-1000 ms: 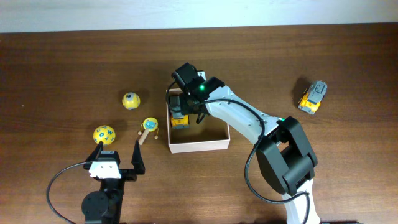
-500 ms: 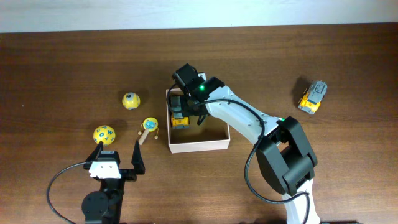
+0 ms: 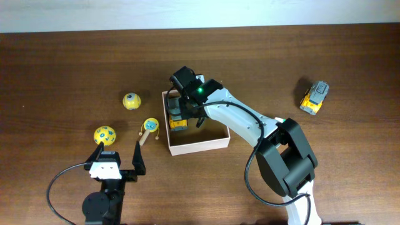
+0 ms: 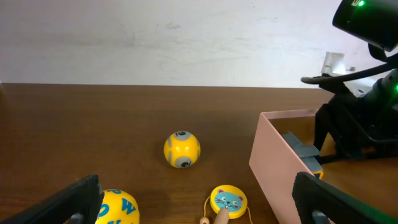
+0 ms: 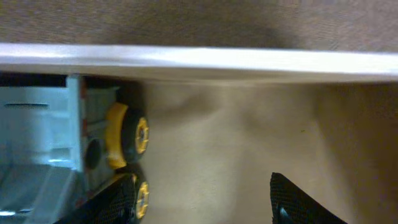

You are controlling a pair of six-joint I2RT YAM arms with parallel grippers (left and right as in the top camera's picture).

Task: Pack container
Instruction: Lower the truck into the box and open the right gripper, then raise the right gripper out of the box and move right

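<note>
The container, a white-walled square box with a tan cardboard floor, sits mid-table. It also shows in the left wrist view and the right wrist view. A yellow and grey toy truck lies inside against its left wall. My right gripper reaches down into the box. It is open and empty, with the truck just beside its left finger. My left gripper is open and empty near the front left.
A small yellow ball, a yellow cat-face rattle drum and a lettered yellow ball lie left of the box. A second toy truck lies at the far right.
The right gripper has shifted slightly left, and the container with the truck in it has slid a little left with it. The left arm has not moved.
</note>
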